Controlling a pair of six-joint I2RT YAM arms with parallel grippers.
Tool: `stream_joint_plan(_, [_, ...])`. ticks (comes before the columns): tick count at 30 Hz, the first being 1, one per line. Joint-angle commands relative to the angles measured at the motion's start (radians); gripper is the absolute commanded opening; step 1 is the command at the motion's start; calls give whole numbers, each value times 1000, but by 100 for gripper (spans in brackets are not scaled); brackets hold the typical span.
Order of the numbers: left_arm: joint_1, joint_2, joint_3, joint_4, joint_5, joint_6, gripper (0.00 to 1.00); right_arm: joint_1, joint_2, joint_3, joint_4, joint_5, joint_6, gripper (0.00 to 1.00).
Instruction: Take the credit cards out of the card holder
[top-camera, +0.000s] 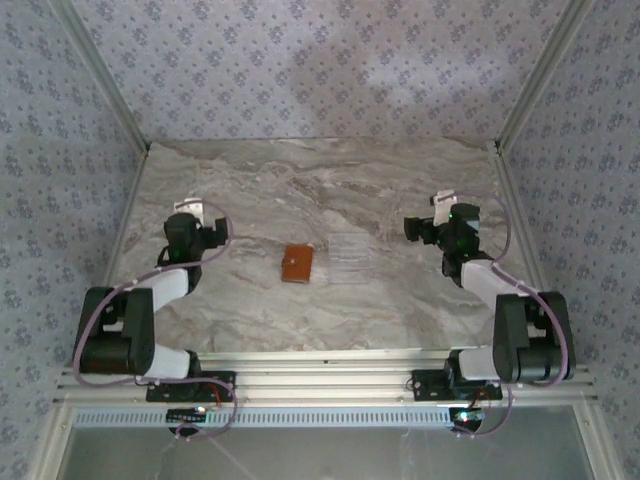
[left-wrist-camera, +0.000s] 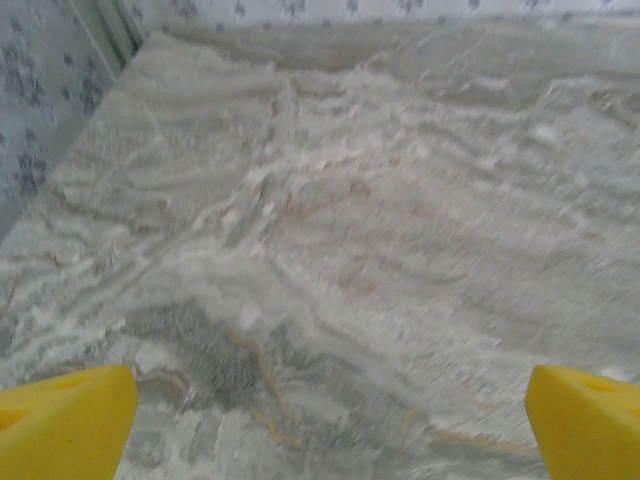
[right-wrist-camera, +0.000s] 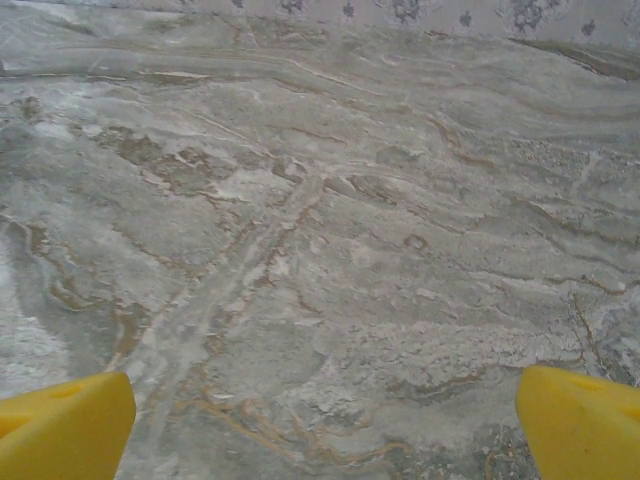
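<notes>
Card holder (top-camera: 296, 263) on the tabletop (top-camera: 330, 180), between your left claw (top-camera: 218, 233) and right claw (top-camera: 410, 228), well apart from both, each gaping wide.

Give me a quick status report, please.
Left pincer open, empty; right pincer open, empty. Card holder mid-table, untouched. Clear tray right of it, apart.
</notes>
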Motion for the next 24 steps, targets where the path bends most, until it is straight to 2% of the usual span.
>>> stream_joint_plan(1, [-66, -59, 96, -253, -120, -17, 99, 55, -69, 75, -266, 74, 14, 100])
stream_joint_plan(3, [-108, -77, 167, -401, -136, -86, 99, 90, -101, 111, -361, 77, 49, 99])
stream_joint_plan(6, [-155, -85, 284, -625, -90, -216, 99, 140, -133, 160, -499, 80, 119, 97])
stream_joint_plan(9, [-210, -67, 382, -815, -14, -326, 100, 171, -145, 206, -617, 50, 224, 93])
stream_joint_plan(11, [-254, -45, 425, -897, 47, -348, 99, 183, -140, 229, -672, 6, 306, 88])
stream_joint_plan(16, [-388, -27, 453, -961, 112, -426, 98, 249, -95, 269, -790, -90, 384, 73])
stream_joint_plan(18, [-425, -24, 453, -980, 127, -460, 98, 279, -78, 267, -803, -85, 408, 70])
stream_joint_plan(24, [-448, -46, 393, -960, 194, -541, 98, 351, 36, 291, -805, -65, 450, 51])
